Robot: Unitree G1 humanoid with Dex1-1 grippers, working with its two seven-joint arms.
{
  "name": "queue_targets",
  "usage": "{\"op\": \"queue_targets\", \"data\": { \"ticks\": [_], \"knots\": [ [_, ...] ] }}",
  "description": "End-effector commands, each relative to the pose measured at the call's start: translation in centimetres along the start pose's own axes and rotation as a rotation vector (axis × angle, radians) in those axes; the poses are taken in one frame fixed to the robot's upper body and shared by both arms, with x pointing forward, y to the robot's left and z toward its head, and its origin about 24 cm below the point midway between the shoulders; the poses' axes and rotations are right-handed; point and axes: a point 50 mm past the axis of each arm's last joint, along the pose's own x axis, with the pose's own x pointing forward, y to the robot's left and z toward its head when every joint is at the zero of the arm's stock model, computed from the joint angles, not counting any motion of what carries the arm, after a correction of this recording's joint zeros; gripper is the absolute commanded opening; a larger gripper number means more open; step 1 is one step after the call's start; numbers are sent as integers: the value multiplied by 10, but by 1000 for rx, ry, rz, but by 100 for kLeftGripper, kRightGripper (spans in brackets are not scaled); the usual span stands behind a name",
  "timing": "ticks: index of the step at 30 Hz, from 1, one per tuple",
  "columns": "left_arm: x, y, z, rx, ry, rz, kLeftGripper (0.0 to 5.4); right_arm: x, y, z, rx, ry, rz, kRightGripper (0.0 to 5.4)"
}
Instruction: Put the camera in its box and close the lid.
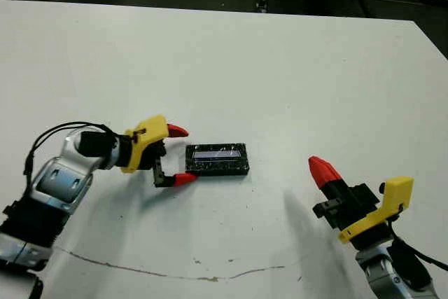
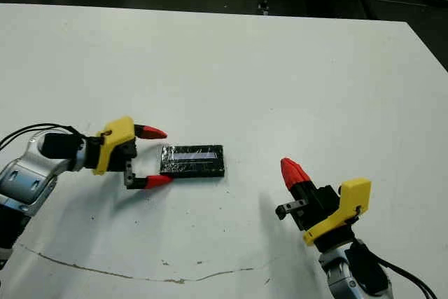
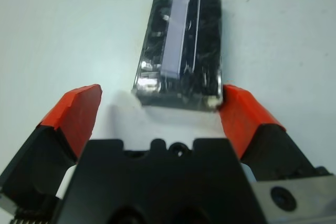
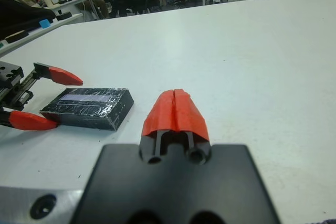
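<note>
Box: the box [image 1: 217, 160] lies flat near the middle of the tabletop [image 1: 280, 68], long side across the view, dark sides showing.
Lid: the lid [image 3: 184, 40], crinkly black, looks seated on the box, with a pale strip along it; no white rim shows, so I judge it closed.
Camera: not visible; presumably inside, though nothing here proves it.
Left gripper: the left gripper [image 1: 176, 155] sits at the box's left short end, jaws spread wide, wider than that end; one fingertip [image 3: 239, 116] is just at a corner, the other well apart from it.
Right gripper: the right gripper [image 1: 323, 171] hovers well apart to the right, jaws pressed together on nothing.
Step in hand: by my reading, drawing the open left gripper away from the box.
How to do it well: keep the jaws wide and draw straight back along the box's long axis, so the near fingertip doesn't drag the corner. If the lid needs seating, press evenly from above, not at one end.
Risk: a nudge could slide the light box.
</note>
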Motion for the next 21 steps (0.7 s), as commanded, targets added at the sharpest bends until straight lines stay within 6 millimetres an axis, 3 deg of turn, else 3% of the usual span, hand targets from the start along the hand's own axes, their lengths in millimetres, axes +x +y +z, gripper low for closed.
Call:
{"op": "queue_targets", "data": {
  "ticks": [1,8,13,18,21],
  "knots": [
    [-25,6,-10,-33,56,70,539,-1,-1,-2,-7,10,-5,0],
    [-71,5,-1,-55,38,153,539,-2,-1,-3,6,14,-8,0],
    [-102,6,18,-21,34,195,539,-2,-1,-3,3,17,-8,0],
    [-111,1,28,-18,-72,272,539,-2,-1,-3,1,18,-10,0],
    [-103,-5,27,-121,-228,458,517,-1,-1,-3,3,14,-7,0]
  ]
}}
